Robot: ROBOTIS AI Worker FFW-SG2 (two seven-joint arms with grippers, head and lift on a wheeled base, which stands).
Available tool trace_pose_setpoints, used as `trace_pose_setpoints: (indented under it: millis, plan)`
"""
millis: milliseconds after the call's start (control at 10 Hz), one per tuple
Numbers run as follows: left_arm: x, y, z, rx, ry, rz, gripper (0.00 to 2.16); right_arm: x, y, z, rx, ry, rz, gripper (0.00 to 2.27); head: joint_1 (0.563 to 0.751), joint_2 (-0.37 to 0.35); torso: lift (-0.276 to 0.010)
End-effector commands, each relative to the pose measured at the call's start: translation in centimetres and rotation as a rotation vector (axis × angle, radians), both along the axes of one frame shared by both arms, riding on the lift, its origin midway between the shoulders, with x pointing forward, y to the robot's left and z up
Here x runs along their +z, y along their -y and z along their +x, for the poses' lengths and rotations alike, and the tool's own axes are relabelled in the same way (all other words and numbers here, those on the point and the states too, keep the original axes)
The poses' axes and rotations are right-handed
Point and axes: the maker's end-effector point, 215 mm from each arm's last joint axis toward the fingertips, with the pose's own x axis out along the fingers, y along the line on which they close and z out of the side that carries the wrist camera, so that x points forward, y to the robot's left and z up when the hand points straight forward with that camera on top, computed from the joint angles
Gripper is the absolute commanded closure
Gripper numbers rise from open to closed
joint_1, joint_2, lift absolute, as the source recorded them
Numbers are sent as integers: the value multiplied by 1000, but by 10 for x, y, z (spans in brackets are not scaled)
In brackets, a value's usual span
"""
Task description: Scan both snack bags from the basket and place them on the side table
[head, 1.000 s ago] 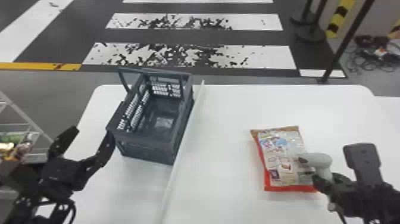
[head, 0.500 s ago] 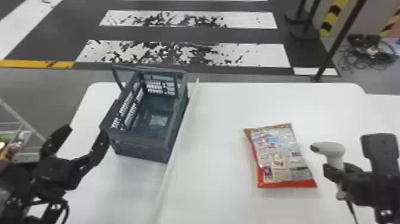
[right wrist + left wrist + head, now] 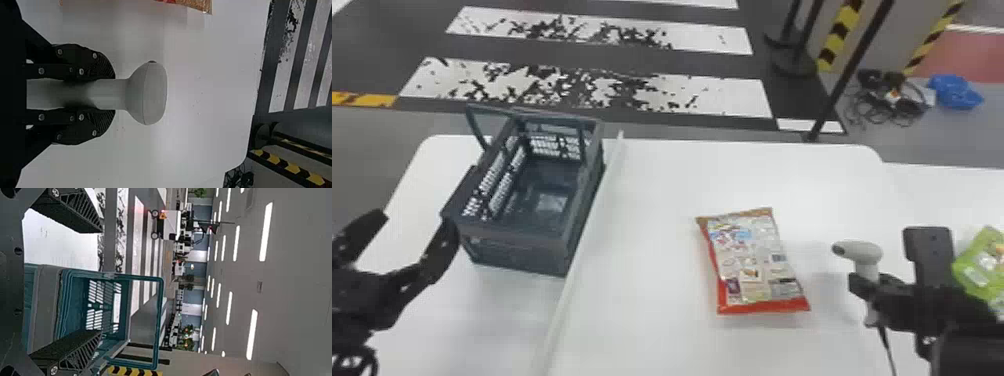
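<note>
Holds the scanner (image 3: 863, 252) in the right gripper (image 3: 869, 290), at three o'clock from the red bag (image 3: 754, 265) on the table (image 3: 657, 225). Has the left gripper (image 3: 416, 220) spread wide at nine o'clock from the basket (image 3: 514, 252), a green bag (image 3: 982, 265) out at three.

The black two-fingered right hand (image 3: 863, 286) grips a pale grey plastic handheld scanner (image 3: 148, 94) by its handle, with one finger pressed against each side. Ribbed dark surfaces show on the fingers (image 3: 102, 67), and the scanner's rounded, wider head sticks out past their tips. A small dark spot on that head faces the side where a red and golden-brown plastic snack bag (image 3: 195, 4) lies, apart from the scanner, only its edge visible. Behind the scanner spreads a smooth white table (image 3: 207, 78). Farther from the scanner, past the table's edge, are dark flooring with worn white stripes (image 3: 302, 70), yellow-and-black striped bands (image 3: 293, 168) and tangled black cables (image 3: 244, 179).
</note>
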Motion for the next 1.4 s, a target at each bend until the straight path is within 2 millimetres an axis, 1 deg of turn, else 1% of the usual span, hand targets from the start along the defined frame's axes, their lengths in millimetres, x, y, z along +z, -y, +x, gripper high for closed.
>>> trace_pose_setpoints:
  millis: [0, 200, 300, 600, 1000, 1100, 1200, 1300]
  plan:
    - [-1, 2, 0, -4, -3, -2, 87, -8, 8, 3, -4, -5, -9, 2263, 695, -117, -75]
    - [-1, 4, 1, -7, -2, -4, 87, -19, 14, 8, -6, -21, -14, 2263, 695, -138, -75]
    - [-1, 4, 1, -7, -2, -4, 87, -24, 17, 6, -9, -35, -17, 2263, 695, -143, -75]
    - [0, 4, 1, -7, -1, -4, 87, -32, 19, 5, -8, -45, -24, 2263, 695, -153, -75]
    - [-2, 3, 2, -5, -4, -5, 87, -36, 19, 5, -9, -49, -25, 2256, 695, -153, -75]
    - [-3, 4, 1, -7, -5, -6, 87, -36, 19, 6, -7, -45, -25, 1983, 695, -153, -75]
    - [-2, 4, 2, -7, -4, -4, 87, -35, 18, 7, -8, -40, -20, 1328, 695, -154, -75]
    - [-2, 4, 2, -7, -4, -4, 87, -36, 17, 7, -13, -37, -24, 313, 695, -153, -75]
